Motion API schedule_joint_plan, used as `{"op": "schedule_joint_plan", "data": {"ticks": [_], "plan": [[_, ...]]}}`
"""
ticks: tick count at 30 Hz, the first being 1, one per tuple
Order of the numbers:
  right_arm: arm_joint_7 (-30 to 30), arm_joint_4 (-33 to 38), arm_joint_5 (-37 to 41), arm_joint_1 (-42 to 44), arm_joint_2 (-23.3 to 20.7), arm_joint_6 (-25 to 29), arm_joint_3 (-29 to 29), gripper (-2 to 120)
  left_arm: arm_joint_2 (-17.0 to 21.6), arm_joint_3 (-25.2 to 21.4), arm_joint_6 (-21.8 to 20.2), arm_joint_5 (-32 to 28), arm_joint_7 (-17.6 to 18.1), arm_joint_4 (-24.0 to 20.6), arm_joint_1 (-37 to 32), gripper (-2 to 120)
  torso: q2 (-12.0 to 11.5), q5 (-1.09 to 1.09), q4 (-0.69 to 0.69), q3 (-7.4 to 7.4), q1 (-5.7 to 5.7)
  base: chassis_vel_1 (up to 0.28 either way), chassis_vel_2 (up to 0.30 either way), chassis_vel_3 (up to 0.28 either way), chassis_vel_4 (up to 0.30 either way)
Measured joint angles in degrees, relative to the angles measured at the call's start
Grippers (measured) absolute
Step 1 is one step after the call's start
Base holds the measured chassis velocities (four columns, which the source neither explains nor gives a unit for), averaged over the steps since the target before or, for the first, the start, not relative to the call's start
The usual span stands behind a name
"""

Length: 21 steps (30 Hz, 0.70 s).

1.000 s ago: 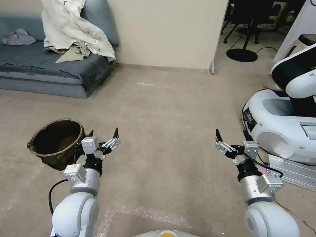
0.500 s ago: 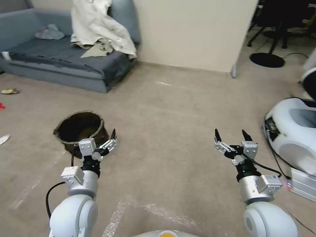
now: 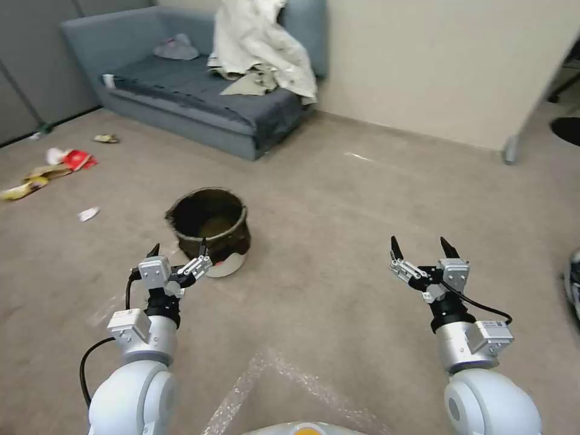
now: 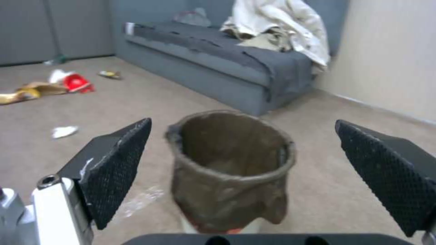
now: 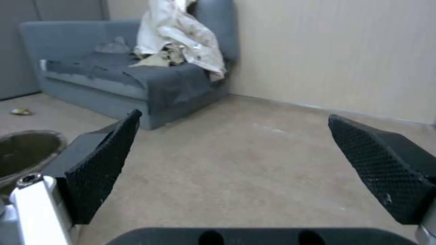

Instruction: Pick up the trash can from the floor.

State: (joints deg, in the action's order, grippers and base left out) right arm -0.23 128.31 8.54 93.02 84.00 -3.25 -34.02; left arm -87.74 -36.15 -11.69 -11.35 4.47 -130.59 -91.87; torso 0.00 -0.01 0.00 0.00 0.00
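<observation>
Brown-black bag plastic folds over the rim of the trash can (image 3: 209, 232), which stands upright on the floor (image 3: 338, 217), out in the open, well clear of the sofa (image 3: 193, 99). The left gripper (image 3: 179, 254) hovers just short of it, fingers spread wide and empty. The right gripper (image 3: 423, 251) waits well apart, also spread. One risk: pinching only the loose bag could let the bin slip free or tip.

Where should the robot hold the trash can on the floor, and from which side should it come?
Probably the rim: the trash can stands upright on the floor with its mouth open, and the bag is folded over the rim. The open left gripper is nearest and already faces it, so it could come from the robot's side. The right gripper is open, farther off.
</observation>
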Motion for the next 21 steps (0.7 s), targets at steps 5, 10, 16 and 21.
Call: {"op": "schedule_joint_plan", "data": {"ticks": [5,10,16,21], "plan": [[-0.7,-0.9,0.1,-0.2,-0.1,1.8,-0.1,100,-0.1,0.1,1.0,0.5,0.4,0.6,0.0,100,0.0,0.02,-0.02,0.0,0.0,0.086,0.029,0.07,0.118],[-0.9,-1.5,0.2,-0.4,-0.2,2.7,0.0,100,-0.2,0.1,1.9,1.1,0.8,1.3,0.0,100,0.0,0.0,0.01,0.0,0.0,0.055,0.053,0.061,0.043],[-2.0,-2.0,0.3,-0.4,-0.3,3.4,-0.1,100,-0.3,0.2,2.6,1.6,1.2,1.6,0.0,100,0.0,0.01,-0.02,0.0,0.0,0.0,0.0,0.0,0.0],[-3.0,-2.3,0.3,-0.4,-0.3,4.0,-0.2,100,-0.3,0.0,3.0,2.0,1.3,1.6,-0.1,100,0.0,0.01,-0.02,0.0,0.0,0.0,0.0,0.0,0.0]]}}
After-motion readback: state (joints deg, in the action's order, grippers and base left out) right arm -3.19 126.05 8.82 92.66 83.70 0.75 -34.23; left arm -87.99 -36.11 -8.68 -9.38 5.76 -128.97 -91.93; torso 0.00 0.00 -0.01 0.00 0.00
